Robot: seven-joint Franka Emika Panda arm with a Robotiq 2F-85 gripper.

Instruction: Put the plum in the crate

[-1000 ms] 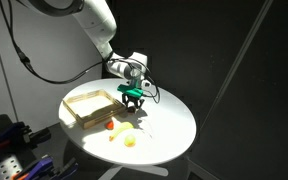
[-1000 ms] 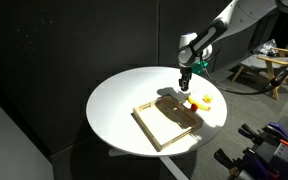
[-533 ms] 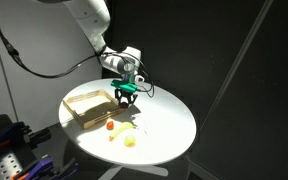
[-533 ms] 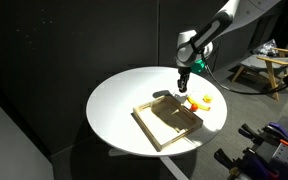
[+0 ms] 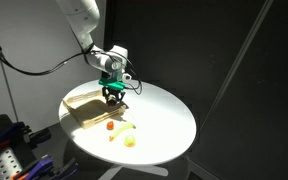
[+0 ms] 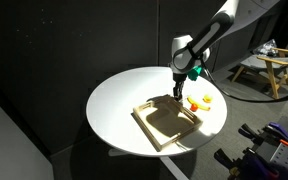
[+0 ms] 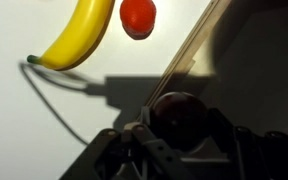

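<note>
My gripper [image 7: 179, 125] is shut on the dark red-purple plum [image 7: 177, 115], held between the fingers in the wrist view. In both exterior views the gripper [image 5: 114, 95] [image 6: 177, 84] hangs over the edge of the shallow light-wood crate [image 5: 84, 108] [image 6: 164, 125]. In the wrist view the crate's thin wall [image 7: 189, 50] runs diagonally just above the plum, with the shadowed crate floor to its right.
A yellow banana [image 7: 79, 35] [image 5: 125, 126] and a small orange-red fruit [image 7: 137, 15] [image 5: 110, 125] lie on the round white table [image 5: 169, 125] beside the crate. Another yellow fruit [image 5: 130, 142] sits near the table's front. Dark panels surround the table.
The gripper has carried the plum from over the bare table toward the crate, and now hangs over the crate's edge.
</note>
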